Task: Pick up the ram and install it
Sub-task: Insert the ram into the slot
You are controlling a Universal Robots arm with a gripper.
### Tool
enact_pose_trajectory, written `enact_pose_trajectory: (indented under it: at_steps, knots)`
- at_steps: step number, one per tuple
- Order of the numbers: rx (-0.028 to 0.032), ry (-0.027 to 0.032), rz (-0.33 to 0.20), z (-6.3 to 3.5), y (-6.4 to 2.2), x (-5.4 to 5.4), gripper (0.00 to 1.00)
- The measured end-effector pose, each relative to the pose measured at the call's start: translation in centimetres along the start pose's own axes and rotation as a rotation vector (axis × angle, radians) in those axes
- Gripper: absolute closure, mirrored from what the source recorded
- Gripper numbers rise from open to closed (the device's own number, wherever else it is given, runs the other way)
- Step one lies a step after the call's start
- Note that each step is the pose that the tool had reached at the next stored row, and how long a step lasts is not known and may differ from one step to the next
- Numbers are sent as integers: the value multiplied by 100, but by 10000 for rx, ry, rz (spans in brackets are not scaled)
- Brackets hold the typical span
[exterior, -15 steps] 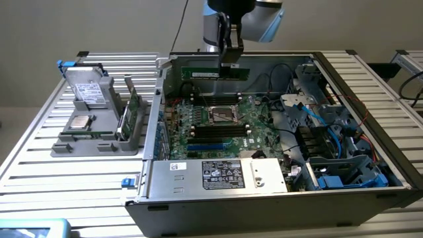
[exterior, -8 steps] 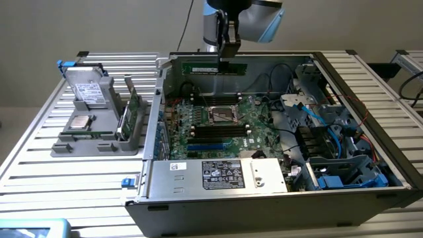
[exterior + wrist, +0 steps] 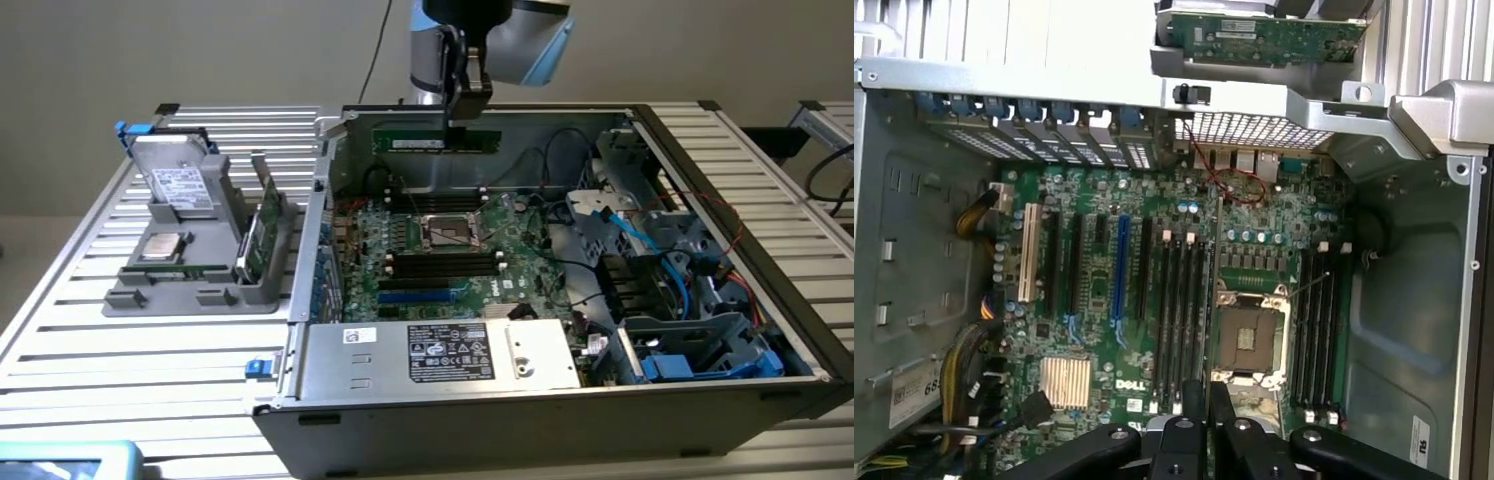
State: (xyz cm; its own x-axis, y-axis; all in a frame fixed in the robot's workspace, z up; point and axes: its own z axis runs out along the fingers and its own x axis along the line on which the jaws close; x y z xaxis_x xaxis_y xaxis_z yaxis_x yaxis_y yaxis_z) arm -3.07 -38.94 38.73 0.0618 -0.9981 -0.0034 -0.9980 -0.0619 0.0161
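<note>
Black tool [image 3: 467, 124] clamped on the ram [image 3: 437, 141], a slim green circuit-board stick with a pale label.
I hold it level in the air over the far end of the big green motherboard [image 3: 441, 270] in the open grey metal computer case [image 3: 534, 420]; from the wrist it runs edge-on beside the black memory slots [image 3: 1179, 320].

The white word "DELL" stands on the big green motherboard [image 3: 1144, 300], beside the ribbed silver heat sink [image 3: 1066, 382]. A white paper sticker [image 3: 916, 385] on the grey metal case wall [image 3: 914, 260] shows digits that look like "69". The pale label on the slim green ram stick [image 3: 407, 141] cannot be read, and neither can the print on the white label of the silver power supply box [image 3: 450, 352].
</note>
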Motion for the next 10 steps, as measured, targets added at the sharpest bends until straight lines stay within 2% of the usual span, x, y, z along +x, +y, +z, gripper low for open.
enact_pose_trajectory:
  at_steps: [3,10]
  knots:
    - [35,2,-6,16,-8,-1,86]
    - [43,2,-5,55,-67,-6,86]
